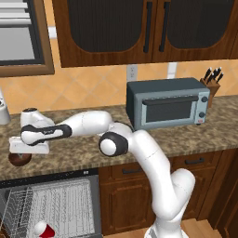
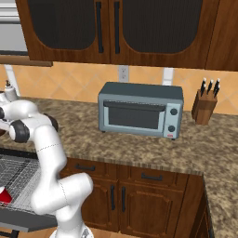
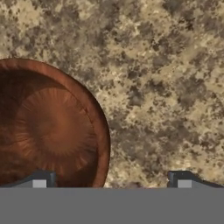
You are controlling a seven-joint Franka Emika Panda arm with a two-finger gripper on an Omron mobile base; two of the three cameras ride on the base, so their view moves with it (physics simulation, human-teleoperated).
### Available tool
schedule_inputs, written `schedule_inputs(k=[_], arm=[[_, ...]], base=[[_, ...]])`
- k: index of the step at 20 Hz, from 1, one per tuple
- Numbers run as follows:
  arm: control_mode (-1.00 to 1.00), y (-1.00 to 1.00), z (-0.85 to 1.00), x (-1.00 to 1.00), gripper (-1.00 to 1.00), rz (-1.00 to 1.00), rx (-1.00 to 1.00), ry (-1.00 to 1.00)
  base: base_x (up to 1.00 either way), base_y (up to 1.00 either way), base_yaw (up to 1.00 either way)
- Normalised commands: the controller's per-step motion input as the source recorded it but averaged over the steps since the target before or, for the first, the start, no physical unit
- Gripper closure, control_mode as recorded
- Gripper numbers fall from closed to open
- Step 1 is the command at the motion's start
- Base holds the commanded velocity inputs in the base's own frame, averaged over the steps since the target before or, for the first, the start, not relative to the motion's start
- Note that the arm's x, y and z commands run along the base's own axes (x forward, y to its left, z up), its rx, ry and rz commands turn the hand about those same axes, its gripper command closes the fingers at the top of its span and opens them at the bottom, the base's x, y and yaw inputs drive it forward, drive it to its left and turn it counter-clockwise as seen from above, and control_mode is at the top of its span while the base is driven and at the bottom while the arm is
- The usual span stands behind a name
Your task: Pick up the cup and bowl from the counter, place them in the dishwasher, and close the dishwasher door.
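The dark brown bowl [image 3: 48, 131] sits on the speckled counter [image 3: 166, 87] right under my gripper [image 3: 111, 181]. The gripper is open; its left fingertip [image 3: 41, 179] is over the bowl's inside, and the right one is over bare counter, so the bowl's rim lies between them. In the left base view the arm reaches far left and the hand [image 1: 29, 146] hovers just above the bowl [image 1: 19, 159]. The red cup [image 1: 44, 230] lies in the white wire rack [image 1: 56, 202] of the open dishwasher below. The cup [image 2: 3, 195] also shows beside the lowered dishwasher door [image 2: 28, 222].
A grey toaster oven [image 1: 167, 109] stands on the counter to the right, with a knife block [image 1: 211, 84] beyond it. A white-grey canister [image 1: 2, 111] is at the far left by the wall. Dark wall cabinets [image 1: 139, 28] hang overhead.
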Motion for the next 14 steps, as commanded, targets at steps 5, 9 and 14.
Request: schedule_inputs(k=[5, 9, 14], arm=[[-1.00, 0.00, -0.01, 0.29, -1.00, 0.00, -0.05, 0.00], [-1.00, 0.19, -0.01, 0.14, -1.00, 0.00, 0.00, 0.00], [-1.00, 0.11, -0.08, 0.01, -1.00, 0.00, 0.00, 0.00]], base=[[0.00, 0.00, 0.00], [0.00, 0.00, 0.00], [0.00, 0.00, 0.00]])
